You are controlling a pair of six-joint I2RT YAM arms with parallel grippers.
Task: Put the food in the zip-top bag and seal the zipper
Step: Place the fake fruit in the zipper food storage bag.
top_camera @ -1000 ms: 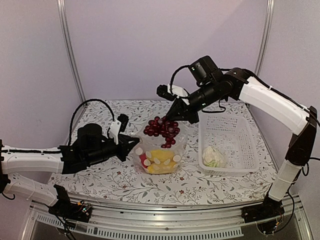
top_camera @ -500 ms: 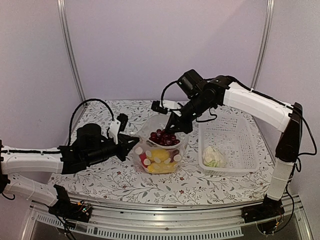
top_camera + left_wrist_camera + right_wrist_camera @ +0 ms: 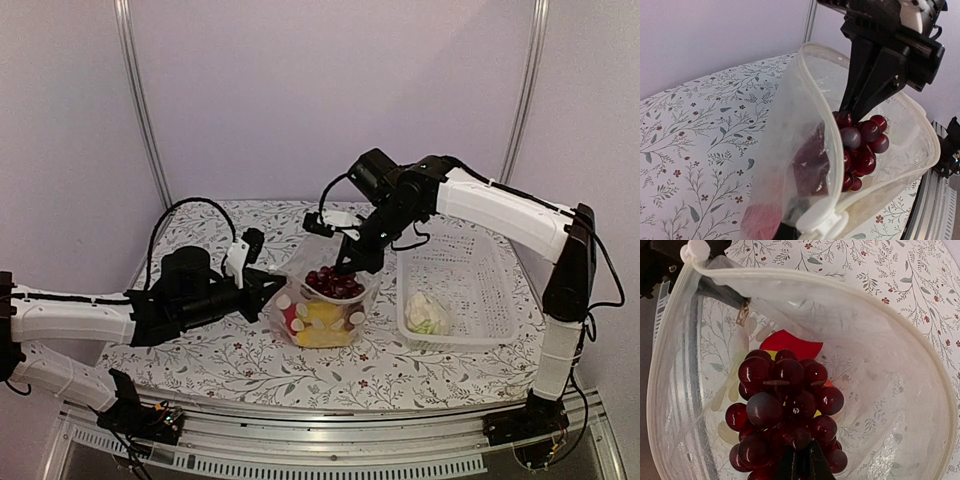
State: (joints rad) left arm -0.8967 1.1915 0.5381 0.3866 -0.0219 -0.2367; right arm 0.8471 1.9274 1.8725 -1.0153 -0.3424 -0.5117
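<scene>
The clear zip-top bag (image 3: 322, 305) stands open on the table, with yellow pieces (image 3: 322, 325) and a red pepper (image 3: 791, 344) inside. My right gripper (image 3: 348, 268) is shut on the dark red grape bunch (image 3: 335, 284) and holds it inside the bag's mouth; the bunch also shows in the right wrist view (image 3: 785, 410) and the left wrist view (image 3: 860, 150). My left gripper (image 3: 268, 287) is shut on the bag's left rim by the white zipper slider (image 3: 826, 224), holding the mouth open. The zipper strip (image 3: 840, 287) rings the mouth. White cauliflower (image 3: 427, 312) lies in the basket.
A white slotted basket (image 3: 457, 278) stands right of the bag. The floral tablecloth (image 3: 200, 360) covers the table. Metal poles (image 3: 140, 100) stand at the back corners, and a rail runs along the near edge.
My right gripper has moved down with the grape bunch, from above the bag into its mouth. The left gripper has not moved, still holding the rim.
</scene>
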